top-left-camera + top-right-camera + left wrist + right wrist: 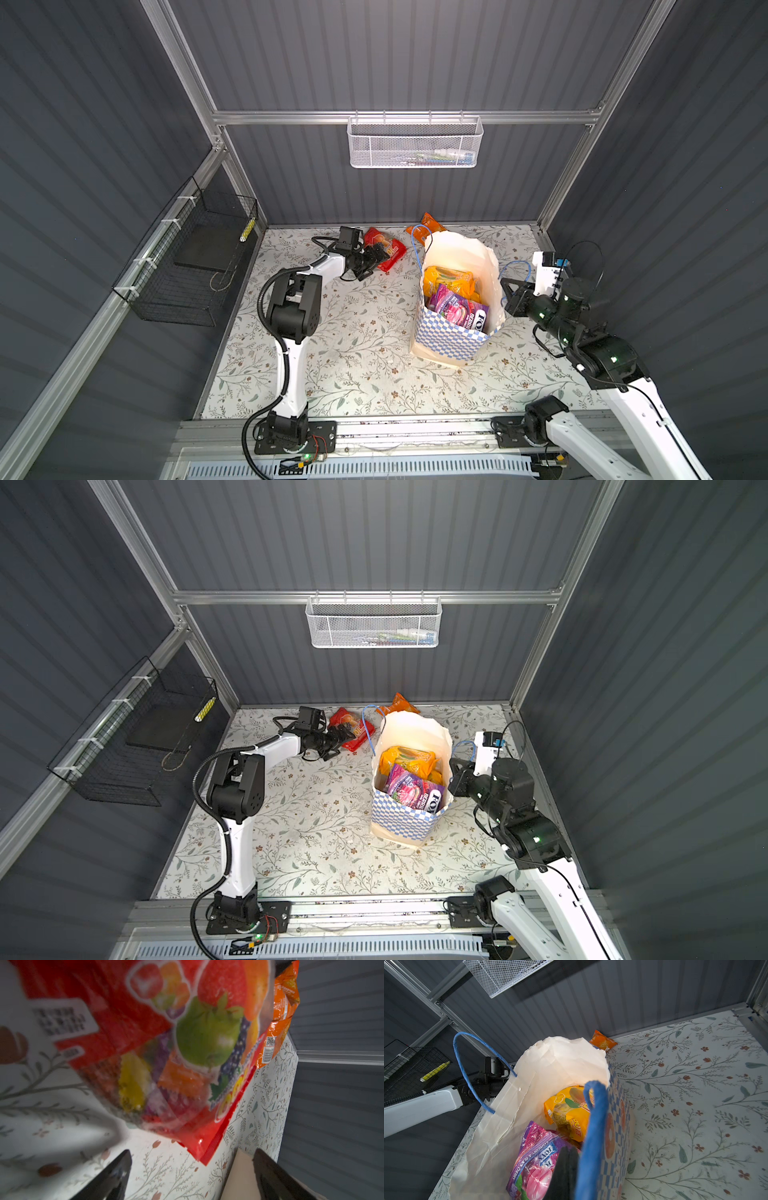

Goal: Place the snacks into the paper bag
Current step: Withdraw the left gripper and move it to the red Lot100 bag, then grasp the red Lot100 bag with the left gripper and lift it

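Ahead of the left hand [192,1152], the red packet [145,1032] is blurred and cropped; things inside the white mesh basket [415,145] are too small to tell.

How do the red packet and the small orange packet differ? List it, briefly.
The red packet is larger; the orange packet is smaller. The red packet lies just before the open left hand; the orange packet sits behind the paper bag. Both are on the table, outside the bag.
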Motion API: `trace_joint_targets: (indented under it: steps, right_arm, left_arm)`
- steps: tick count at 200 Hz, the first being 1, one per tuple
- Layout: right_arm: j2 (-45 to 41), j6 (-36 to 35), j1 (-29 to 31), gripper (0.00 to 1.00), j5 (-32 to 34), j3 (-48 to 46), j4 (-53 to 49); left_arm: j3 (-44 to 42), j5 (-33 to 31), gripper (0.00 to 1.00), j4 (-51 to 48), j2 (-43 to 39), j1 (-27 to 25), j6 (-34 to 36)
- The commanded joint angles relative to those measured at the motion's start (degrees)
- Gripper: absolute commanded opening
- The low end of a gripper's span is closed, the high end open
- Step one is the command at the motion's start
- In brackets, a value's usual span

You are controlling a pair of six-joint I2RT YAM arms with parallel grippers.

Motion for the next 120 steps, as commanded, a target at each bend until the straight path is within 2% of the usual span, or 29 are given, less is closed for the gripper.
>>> trace_joint_targets:
  steps: [1,41,89,120]
  right_arm:
    - [-0.1,-0.7,0.0,0.0,0.5,-0.6,0.2]
    - [0.0,-0.7,0.0,0.0,0.7,-0.7,0.1]
    - [0.0,-0.8,0.1,0.0,0.7,-0.7,0.1]
    - [-0.2,-0.8,0.1,0.0,0.7,-0.6,0.1]
  left_arm:
    - [2.0,1.1,0.88,0.9,2.2,-0.3,-1.5]
    - [3.6,0.0,0.79,2.0,6.7,-0.3,-3.3]
    - [4.9,-4.8,0.6,-0.1,10.0,-0.1,-4.8]
    - [6.1,-5.6,0.38,-1.7,12.2,0.4,-5.2]
